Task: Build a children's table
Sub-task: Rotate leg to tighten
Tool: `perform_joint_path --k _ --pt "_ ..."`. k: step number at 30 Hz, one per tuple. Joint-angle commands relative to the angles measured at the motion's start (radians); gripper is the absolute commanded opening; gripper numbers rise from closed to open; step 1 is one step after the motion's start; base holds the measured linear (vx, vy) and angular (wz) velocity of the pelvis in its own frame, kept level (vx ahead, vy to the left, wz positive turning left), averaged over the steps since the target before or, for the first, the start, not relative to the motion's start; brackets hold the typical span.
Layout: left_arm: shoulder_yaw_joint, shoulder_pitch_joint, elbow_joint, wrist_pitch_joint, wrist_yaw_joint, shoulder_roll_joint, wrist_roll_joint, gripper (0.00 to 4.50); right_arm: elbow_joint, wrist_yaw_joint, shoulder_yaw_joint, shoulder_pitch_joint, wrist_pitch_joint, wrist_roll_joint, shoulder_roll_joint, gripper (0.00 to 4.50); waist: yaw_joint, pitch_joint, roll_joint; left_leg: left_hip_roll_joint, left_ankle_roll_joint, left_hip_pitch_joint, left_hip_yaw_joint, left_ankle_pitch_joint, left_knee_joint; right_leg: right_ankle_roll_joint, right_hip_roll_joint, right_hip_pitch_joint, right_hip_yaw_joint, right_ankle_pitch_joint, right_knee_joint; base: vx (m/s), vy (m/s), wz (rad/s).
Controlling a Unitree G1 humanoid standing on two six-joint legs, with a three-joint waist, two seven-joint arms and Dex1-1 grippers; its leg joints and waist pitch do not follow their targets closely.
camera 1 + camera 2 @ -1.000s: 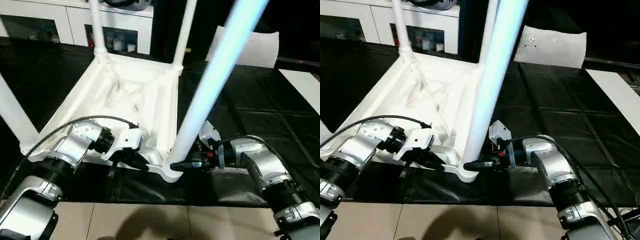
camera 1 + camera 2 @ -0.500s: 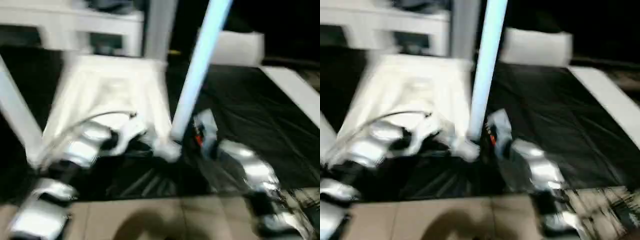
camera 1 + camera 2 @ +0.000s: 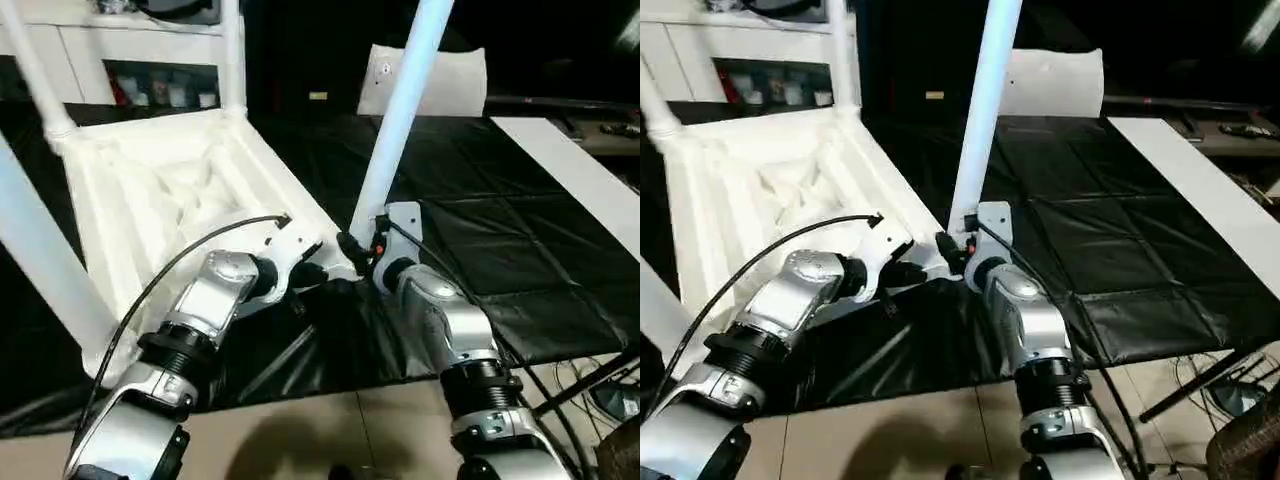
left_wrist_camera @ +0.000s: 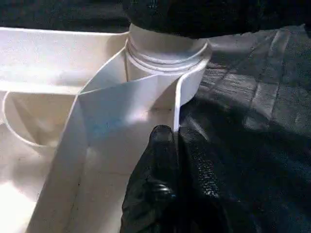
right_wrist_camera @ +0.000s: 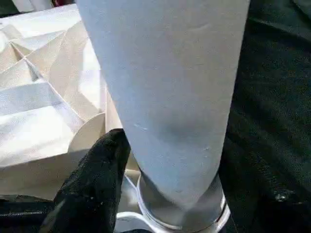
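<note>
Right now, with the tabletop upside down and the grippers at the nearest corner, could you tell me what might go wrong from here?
1. The left gripper pinches only the thin rim of the tabletop; that hold could slip.
2. The right gripper sits at the base of the nearest leg, where its threaded end meets the corner socket. Turning it askew might cross-thread it.
3. The tabletop rests on a loose black sheet and could slide.
</note>
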Motion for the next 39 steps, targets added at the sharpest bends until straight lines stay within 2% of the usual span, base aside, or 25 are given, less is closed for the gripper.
perform_joint_path --k 1,2,4,5,6,7,9,11,13,18,21,24,29,30,32,35,39 --pt "-0.011 -0.007 -0.04 -0.061 -0.014 -0.016 -0.026 0.0 -0.001 0.129 0.12 0.029 0.022 0.032 0.017 3.33 0.013 -0.057 0.002 0.005 0.049 -0.018 0.014 -0.212 -0.084 -0.127 -0.05 0.046 0.059 -0.326 -0.046 0.0 0.0 0.0" --pt "-0.024 0.01 -0.052 -0.078 -0.055 0.012 -0.025 0.0 -0.024 0.172 0.133 0.048 0.002 0.021 -0.023 3.44 0.016 -0.056 0.002 0.005 0.055 -0.016 0.014 -0.211 -0.084 -0.128 -0.05 0.041 0.062 -0.34 -0.046 0.0 0.0 0.0" --pt "-0.033 0.021 -0.056 -0.106 -0.089 0.034 -0.024 0.0 -0.04 0.206 0.137 0.061 -0.009 0.02 -0.054 3.56 0.025 -0.058 0.002 0.002 0.073 -0.023 0.019 -0.183 -0.079 -0.125 -0.049 0.042 0.071 -0.354 -0.044 0.041 -0.059 0.01" --pt "-0.04 0.033 -0.06 -0.118 -0.119 0.055 -0.025 0.0 -0.054 0.242 0.137 0.074 -0.028 0.021 -0.083 3.7 0.027 -0.061 0.001 0.002 0.073 -0.028 0.019 -0.151 -0.077 -0.131 -0.049 0.043 0.073 -0.33 -0.037 0.041 -0.066 -0.01" --pt "-0.052 0.047 -0.066 -0.153 -0.164 0.083 -0.027 0.0 -0.069 0.28 0.131 0.086 -0.041 0.027 -0.116 3.7 0.033 -0.065 0.004 0.003 0.072 -0.028 0.019 -0.129 -0.075 -0.136 -0.049 0.046 0.073 -0.305 -0.032 0.032 -0.064 -0.04" --pt "-0.062 0.059 -0.075 -0.17 -0.205 0.107 -0.029 0.0 -0.082 0.316 0.126 0.096 -0.054 0.035 -0.145 3.9 0.041 -0.067 0.004 0.002 0.084 -0.029 0.022 -0.094 -0.074 -0.139 -0.046 0.05 0.074 -0.245 -0.026 0.027 -0.053 -0.04" --pt "-0.072 0.073 -0.086 -0.178 -0.243 0.136 -0.03 0.0 -0.1 0.362 0.117 0.107 -0.066 0.046 -0.178 3.94 0.041 -0.064 0.008 0.007 0.093 -0.028 0.026 -0.072 -0.074 -0.167 -0.043 0.046 0.076 -0.193 -0.021 0.013 -0.027 -0.02" --pt "-0.093 0.092 -0.093 -0.228 -0.327 0.191 -0.03 0.0 -0.125 0.457 0.097 0.121 -0.092 0.071 -0.243 4.14 0.048 -0.063 0.004 0.004 0.089 -0.026 0.028 -0.083 -0.073 -0.168 -0.04 0.046 0.076 -0.21 -0.022 0.0 0.0 0.0" --pt "-0.112 0.1 -0.095 -0.27 -0.387 0.228 -0.028 0.0 -0.137 0.522 0.093 0.126 -0.103 0.091 -0.287 4.36 0.055 -0.062 0.005 0.006 0.086 -0.023 0.028 -0.089 -0.073 -0.162 -0.036 0.043 0.076 -0.231 -0.021 0.0 0.0 0.0" --pt "-0.128 0.103 -0.1 -0.295 -0.526 0.287 -0.059 0.0 -0.132 0.665 0.091 0.117 -0.135 0.127 -0.365 4.46 0.059 -0.055 0.005 0.009 0.071 -0.019 0.028 -0.147 -0.077 -0.152 -0.035 0.037 0.076 -0.304 -0.028 0.0 0.0 0.0" --pt "-0.141 0.096 -0.093 -0.323 -0.583 0.309 -0.062 0.0 -0.126 0.763 0.104 0.11 -0.143 0.155 -0.397 4.46 0.062 -0.051 0.003 0.01 0.07 -0.017 0.029 -0.157 -0.077 -0.151 -0.033 0.033 0.079 -0.313 -0.028 0.0 0.0 0.0" --pt "-0.164 0.075 -0.065 -0.371 -0.631 0.332 -0.05 0.0 -0.098 0.905 0.145 0.094 -0.168 0.177 -0.433 4.46 0.068 -0.046 0.001 0.009 0.077 -0.017 0.029 -0.166 -0.078 -0.154 -0.032 0.031 0.08 -0.321 -0.03 0.0 0.0 0.0" --pt "-0.179 0.065 -0.062 -0.388 -0.676 0.345 -0.046 0.0 -0.015 0.969 0.179 0.044 -0.22 0.158 -0.425 3.98 0.075 -0.036 -0.003 0.009 0.068 -0.017 0.029 -0.157 -0.079 -0.167 -0.033 0.027 0.081 -0.31 -0.026 0.0 0.0 0.0" --pt "-0.181 0.064 -0.062 -0.394 -0.682 0.346 -0.043 0.0 0.005 0.979 0.184 0.031 -0.228 0.152 -0.422 3.85 0.073 -0.033 -0.007 0.009 0.067 -0.019 0.029 -0.151 -0.08 -0.171 -0.032 0.026 0.082 -0.303 -0.026 0.0 0.0 0.0" --pt "-0.183 0.063 -0.061 -0.399 -0.686 0.346 -0.041 0.0 0.021 0.99 0.189 0.021 -0.238 0.146 -0.419 3.66 0.075 -0.032 -0.006 0.009 0.067 -0.019 0.029 -0.151 -0.08 -0.173 -0.033 0.027 0.083 -0.3 -0.024 0.0 0.0 0.0" --pt "-0.194 0.058 -0.059 -0.416 -0.703 0.351 -0.037 0.0 0.086 1.046 0.226 -0.021 -0.269 0.124 -0.422 3.37 0.075 -0.03 -0.01 0.009 0.07 -0.02 0.029 -0.141 -0.08 -0.179 -0.033 0.027 0.083 -0.288 -0.022 0.0 0.0 0.0" --pt "-0.194 0.058 -0.06 -0.421 -0.705 0.352 -0.033 0.0 0.108 1.069 0.239 -0.037 -0.29 0.12 -0.416 3.06 0.076 -0.027 -0.013 0.011 0.068 -0.018 0.029 -0.144 -0.081 -0.18 -0.033 0.026 0.083 -0.294 -0.023 0.0 0.0 0.0"
